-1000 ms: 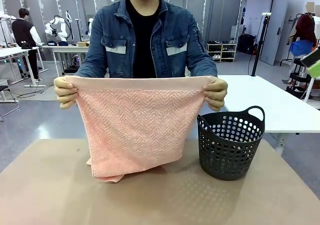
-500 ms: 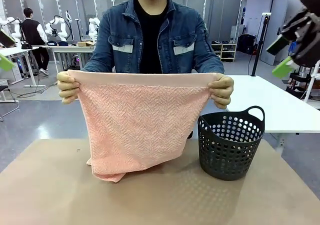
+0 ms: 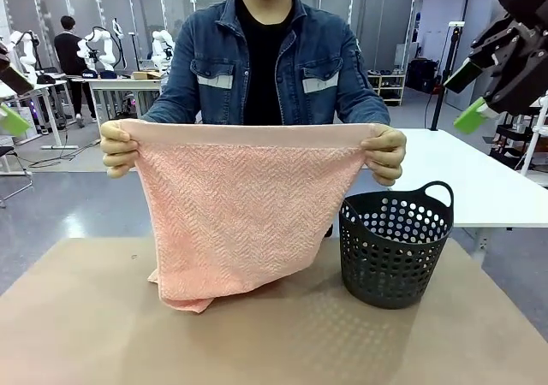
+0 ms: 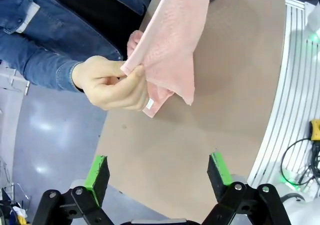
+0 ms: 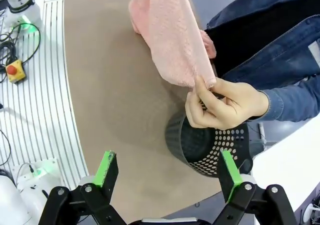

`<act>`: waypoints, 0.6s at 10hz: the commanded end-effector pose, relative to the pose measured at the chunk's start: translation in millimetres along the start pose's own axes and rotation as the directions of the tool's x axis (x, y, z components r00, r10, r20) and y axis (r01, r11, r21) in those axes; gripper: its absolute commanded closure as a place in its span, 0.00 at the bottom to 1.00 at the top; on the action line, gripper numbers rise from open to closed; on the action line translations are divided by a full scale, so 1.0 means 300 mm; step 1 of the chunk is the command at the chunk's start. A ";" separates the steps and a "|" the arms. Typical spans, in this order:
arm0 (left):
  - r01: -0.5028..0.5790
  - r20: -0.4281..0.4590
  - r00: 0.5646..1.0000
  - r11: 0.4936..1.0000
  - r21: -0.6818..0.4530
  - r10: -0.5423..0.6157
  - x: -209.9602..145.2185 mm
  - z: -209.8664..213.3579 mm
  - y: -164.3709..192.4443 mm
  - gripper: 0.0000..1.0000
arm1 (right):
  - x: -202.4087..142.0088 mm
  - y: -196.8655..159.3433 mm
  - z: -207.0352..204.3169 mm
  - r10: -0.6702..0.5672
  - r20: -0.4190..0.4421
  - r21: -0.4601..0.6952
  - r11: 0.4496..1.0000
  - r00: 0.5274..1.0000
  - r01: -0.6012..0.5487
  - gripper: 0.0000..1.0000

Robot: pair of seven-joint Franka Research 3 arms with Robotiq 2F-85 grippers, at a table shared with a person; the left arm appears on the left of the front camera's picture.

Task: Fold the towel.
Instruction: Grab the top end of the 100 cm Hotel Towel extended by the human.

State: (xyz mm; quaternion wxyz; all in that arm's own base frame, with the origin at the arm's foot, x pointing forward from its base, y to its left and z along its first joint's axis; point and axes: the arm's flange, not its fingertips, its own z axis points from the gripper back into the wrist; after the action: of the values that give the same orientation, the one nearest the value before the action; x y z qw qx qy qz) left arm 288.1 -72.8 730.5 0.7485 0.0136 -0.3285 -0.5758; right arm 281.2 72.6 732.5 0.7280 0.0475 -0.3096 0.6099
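A person across the table holds the pale pink towel [image 3: 244, 214] stretched out by its two top corners, one in each hand [image 3: 118, 148]. Its lower end rests bunched on the brown table [image 3: 86, 316]. My left gripper [image 3: 10, 98] hangs open at the far left, level with the person's hand and well apart from it. My right gripper [image 3: 469, 96] is open, high at the right above the basket. From the left wrist, the open left gripper [image 4: 157, 172] faces the towel [image 4: 172, 35] and the hand [image 4: 112, 82] pinching its corner. The right gripper [image 5: 167, 169] faces the other corner of the towel [image 5: 172, 35].
A dark grey perforated basket [image 3: 394, 248] stands on the table at the right, just beside the towel's right edge; it also shows under the person's hand [image 5: 225, 107] in the right wrist view. A white table [image 3: 479, 180] lies behind it.
Both grippers have come into view at the picture's sides, the right one moving inward from the right edge. The person has raised the towel slightly and spread the hands wider.
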 end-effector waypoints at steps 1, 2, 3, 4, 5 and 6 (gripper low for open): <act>-0.001 -0.003 1.000 1.000 -0.001 0.001 -0.001 -0.006 -0.001 0.00 | 0.006 0.002 -0.004 -0.002 -0.004 -0.002 1.000 1.000 0.002 0.00; 0.081 -0.041 0.996 0.996 0.047 -0.079 0.074 0.005 0.001 0.00 | 0.091 0.004 -0.020 0.114 -0.023 0.006 0.993 0.993 -0.114 0.00; 0.143 -0.055 0.989 0.988 0.059 -0.140 0.185 -0.010 0.016 0.00 | 0.196 -0.004 -0.055 0.156 -0.084 -0.013 0.987 0.984 -0.158 0.00; 0.199 -0.117 0.975 0.978 0.065 -0.191 0.276 -0.041 0.023 0.00 | 0.289 0.000 -0.085 0.211 -0.140 -0.022 0.976 0.967 -0.216 0.00; 0.223 -0.137 0.967 0.974 0.045 -0.215 0.335 -0.064 0.030 0.00 | 0.342 -0.014 -0.108 0.222 -0.183 -0.028 0.973 0.958 -0.231 0.00; 0.258 -0.159 0.955 0.965 0.040 -0.249 0.396 -0.086 0.036 0.00 | 0.386 -0.031 -0.127 0.239 -0.200 -0.020 0.969 0.950 -0.248 0.00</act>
State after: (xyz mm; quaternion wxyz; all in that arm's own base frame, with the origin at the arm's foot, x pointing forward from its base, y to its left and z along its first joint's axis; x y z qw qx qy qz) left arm 309.7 -175.7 759.5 0.6873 0.1012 -0.2940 -0.6564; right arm 297.4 185.1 753.6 0.6628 -0.0473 -0.2647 0.6988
